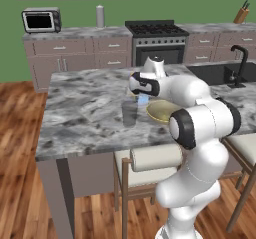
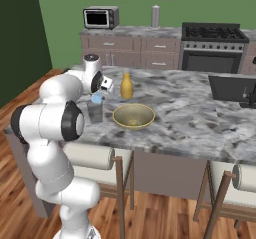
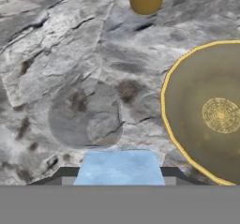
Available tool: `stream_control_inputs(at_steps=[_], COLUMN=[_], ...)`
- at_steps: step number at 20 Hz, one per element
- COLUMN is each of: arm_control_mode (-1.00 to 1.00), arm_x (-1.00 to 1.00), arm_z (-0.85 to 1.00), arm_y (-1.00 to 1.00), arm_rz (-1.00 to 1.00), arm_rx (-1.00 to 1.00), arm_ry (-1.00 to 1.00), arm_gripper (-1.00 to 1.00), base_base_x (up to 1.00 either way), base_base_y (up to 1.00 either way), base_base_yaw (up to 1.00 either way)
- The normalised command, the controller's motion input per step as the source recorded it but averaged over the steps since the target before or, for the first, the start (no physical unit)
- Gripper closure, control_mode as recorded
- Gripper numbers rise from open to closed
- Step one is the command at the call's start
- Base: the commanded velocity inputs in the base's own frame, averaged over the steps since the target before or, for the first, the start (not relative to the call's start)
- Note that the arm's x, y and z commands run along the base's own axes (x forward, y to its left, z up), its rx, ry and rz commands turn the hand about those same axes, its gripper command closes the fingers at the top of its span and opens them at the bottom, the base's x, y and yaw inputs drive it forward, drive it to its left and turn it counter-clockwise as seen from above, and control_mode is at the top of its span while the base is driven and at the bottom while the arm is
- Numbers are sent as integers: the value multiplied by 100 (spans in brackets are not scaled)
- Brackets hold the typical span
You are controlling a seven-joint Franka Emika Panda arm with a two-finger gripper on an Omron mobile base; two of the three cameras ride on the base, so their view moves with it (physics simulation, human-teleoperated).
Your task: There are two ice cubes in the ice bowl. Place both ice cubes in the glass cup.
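Observation:
My gripper [image 1: 144,98] hangs over the island counter, shut on one pale-blue ice cube [image 1: 144,100]. In the hand view the ice cube [image 3: 119,166] sits between the dark fingertips [image 3: 61,174] of the gripper [image 3: 119,177]. The clear greyish glass cup [image 1: 129,114] stands just below and slightly left of the cube. From above, the glass cup [image 3: 84,114] lies ahead of the cube, and its contents cannot be made out. The yellowish ice bowl [image 1: 161,111] rests right of the cup. What shows of the ice bowl [image 3: 206,110] inside is bare.
A yellow-orange bottle [image 2: 126,86] stands on the counter behind the cup [image 2: 95,112] and bowl [image 2: 133,116]. A dark sink with a faucet [image 1: 239,63] is at the island's far right. Stools [image 1: 150,158] stand under the near counter edge.

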Motion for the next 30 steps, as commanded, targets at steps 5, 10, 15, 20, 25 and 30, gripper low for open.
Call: stream_control_inputs(at_steps=[5,10,15,20,25,30], arm_control_mode=[-100,-100,-100,-100,-100,-100], arm_x=[31,11,26,15,3,10], arm_z=[8,21,0,-25,-28,-2], arm_y=[68,16,0,0,0,0], arm_rz=[0,0,0,0,0,0], arm_rx=[0,0,0,-7,-10,0], arm_ry=[23,9,0,0,1,2], arm_gripper=[100,100,100,100,100,100], base_base_x=[0,0,0,0,0,0], base_base_y=[0,0,0,0,0,0], base_base_yaw=[0,0,0,0,0,0])
